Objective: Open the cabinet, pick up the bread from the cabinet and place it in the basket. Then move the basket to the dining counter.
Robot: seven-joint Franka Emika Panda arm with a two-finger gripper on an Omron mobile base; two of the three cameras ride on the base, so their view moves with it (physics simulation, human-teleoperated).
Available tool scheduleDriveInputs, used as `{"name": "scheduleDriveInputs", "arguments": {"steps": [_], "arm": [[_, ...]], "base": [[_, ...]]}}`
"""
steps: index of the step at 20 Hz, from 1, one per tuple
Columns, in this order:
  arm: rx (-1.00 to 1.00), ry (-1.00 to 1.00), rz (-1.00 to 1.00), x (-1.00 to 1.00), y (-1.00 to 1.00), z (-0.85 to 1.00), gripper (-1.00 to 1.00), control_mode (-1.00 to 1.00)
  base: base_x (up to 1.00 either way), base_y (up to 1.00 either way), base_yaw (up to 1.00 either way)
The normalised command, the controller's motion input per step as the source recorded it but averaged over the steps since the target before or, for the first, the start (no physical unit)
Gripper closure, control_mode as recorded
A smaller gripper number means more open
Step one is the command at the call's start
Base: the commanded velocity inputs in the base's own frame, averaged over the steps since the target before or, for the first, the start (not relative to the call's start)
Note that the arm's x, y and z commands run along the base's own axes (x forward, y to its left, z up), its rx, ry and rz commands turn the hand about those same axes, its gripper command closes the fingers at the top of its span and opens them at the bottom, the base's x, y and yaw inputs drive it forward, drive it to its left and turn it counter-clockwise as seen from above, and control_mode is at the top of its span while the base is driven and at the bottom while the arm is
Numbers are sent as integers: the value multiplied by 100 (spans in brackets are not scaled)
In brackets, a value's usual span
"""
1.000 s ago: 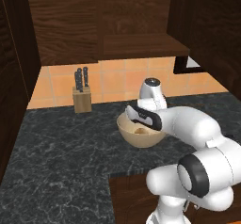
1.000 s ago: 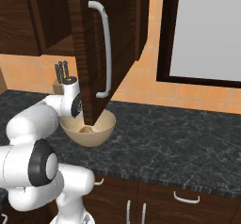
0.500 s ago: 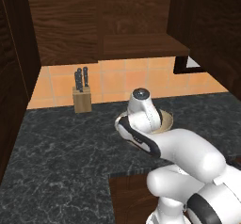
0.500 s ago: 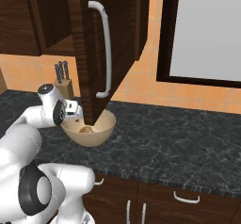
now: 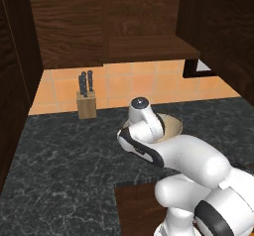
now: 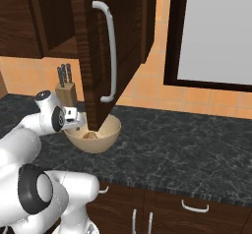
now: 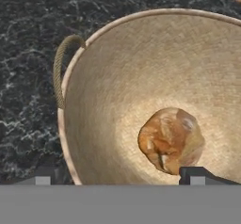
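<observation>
The round tan basket (image 7: 99,91) stands on the black granite counter, with a rope handle loop (image 7: 60,68) at its left rim. The bread (image 7: 170,138), a small tan-orange lump, lies on the basket's bottom. My gripper (image 7: 120,175) hangs open just above the near rim, and one dark fingertip (image 7: 197,173) is close to the bread without touching it. From the right base, the gripper (image 6: 78,124) is at the left rim of the basket (image 6: 103,138). The cabinet door (image 6: 93,46) stands open above it.
A knife block (image 5: 87,103) stands against the orange tiled wall, left of the basket (image 5: 171,126). The cabinet's bare shelf (image 5: 149,46) hangs above. The door's silver handle (image 6: 110,56) juts out over the basket. Black granite counter (image 6: 187,149) stretches right below a dark-framed window (image 6: 216,31).
The hand has swung left and down from above the basket's middle to its left rim. The jaws stayed open. The bread and the basket have not moved.
</observation>
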Motion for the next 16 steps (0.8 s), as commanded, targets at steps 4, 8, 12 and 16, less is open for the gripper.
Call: {"name": "scheduleDriveInputs", "arguments": {"steps": [4,8,12,16], "arm": [[-6,5,1,0,0,-30,-100,-100],[-7,5,1,10,-1,-41,-100,-100],[-3,4,2,3,-6,-44,100,-100],[0,0,0,0,-23,-32,100,-100]], "base": [[0,0,0],[0,0,0],[0,0,0],[0,0,0]]}}
